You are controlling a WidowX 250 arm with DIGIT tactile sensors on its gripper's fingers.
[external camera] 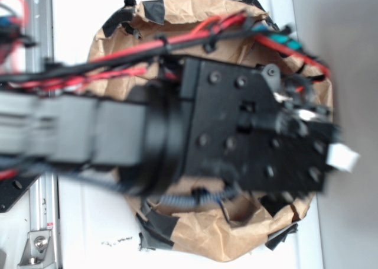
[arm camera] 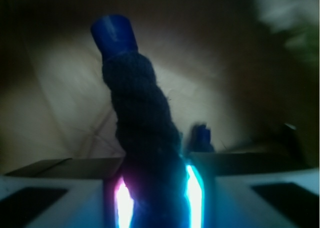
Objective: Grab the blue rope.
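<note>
The black robot arm (external camera: 177, 133) is stretching across the middle of the exterior frame from the left edge, blurred, with red and black cables (external camera: 147, 47) running along its upper side. It is covering most of a crumpled brown paper liner (external camera: 201, 233), edged with strips of black tape (external camera: 156, 224), which is lying on the white surface (external camera: 94, 221). The hand (arm camera: 159, 200) is sitting at the bottom centre of the wrist frame, its two light fingers (arm camera: 50, 198) pinching the blue rope (arm camera: 142, 123) between them. The rope is rising from the grip towards the upper left of that frame, its dark twisted cord ending in a brighter blue cap (arm camera: 114, 33). A second blue tip (arm camera: 201, 136) is showing just right of the rope, low down.
</note>
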